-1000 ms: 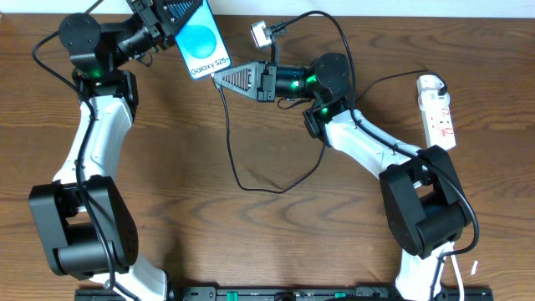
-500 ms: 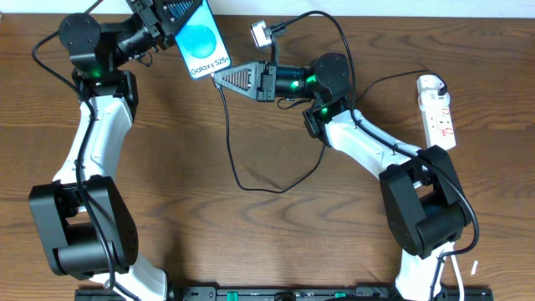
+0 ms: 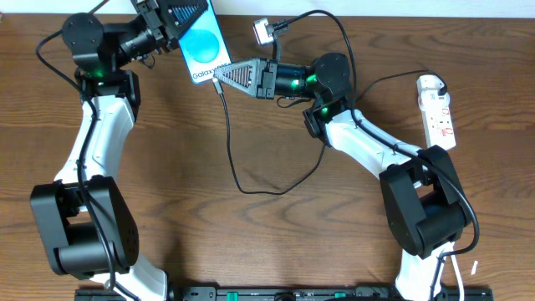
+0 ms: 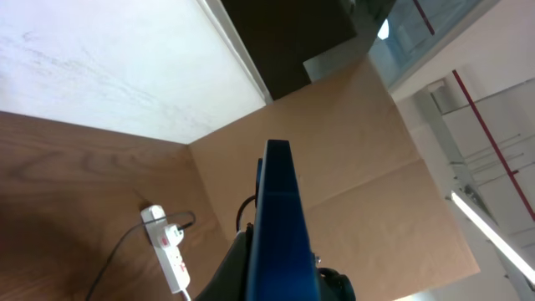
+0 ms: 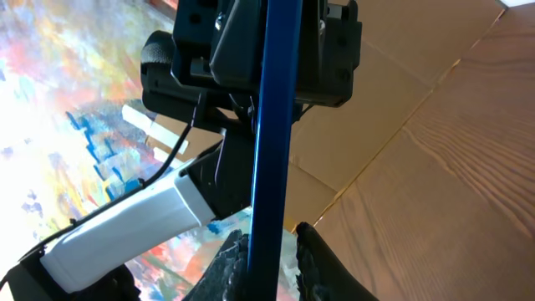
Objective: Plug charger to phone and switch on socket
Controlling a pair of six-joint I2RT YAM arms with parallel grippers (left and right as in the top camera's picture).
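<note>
The right gripper (image 3: 221, 77) is starting to open at the plug end of the charger (image 3: 231, 142), its tip just beside the lower edge of the phone (image 3: 206, 48); the left gripper (image 3: 177, 18) clamps the phone's upper end and holds it off the table, screen tilted toward the overhead camera; the cable trails from the plug in a slack loop across the wood; the socket (image 3: 438, 107) lies well apart near the right edge, with neither gripper on it.

The cable looks light and limp, so only the stiff plug gives control; best held close behind the tip; the phone is rigid, smooth glass, likely to slip or twist under a hard push.

The overhead view shows plug, phone and socket together; both wrist views show the phone edge-on, good for lining up, but hide the port and plug tip.
</note>
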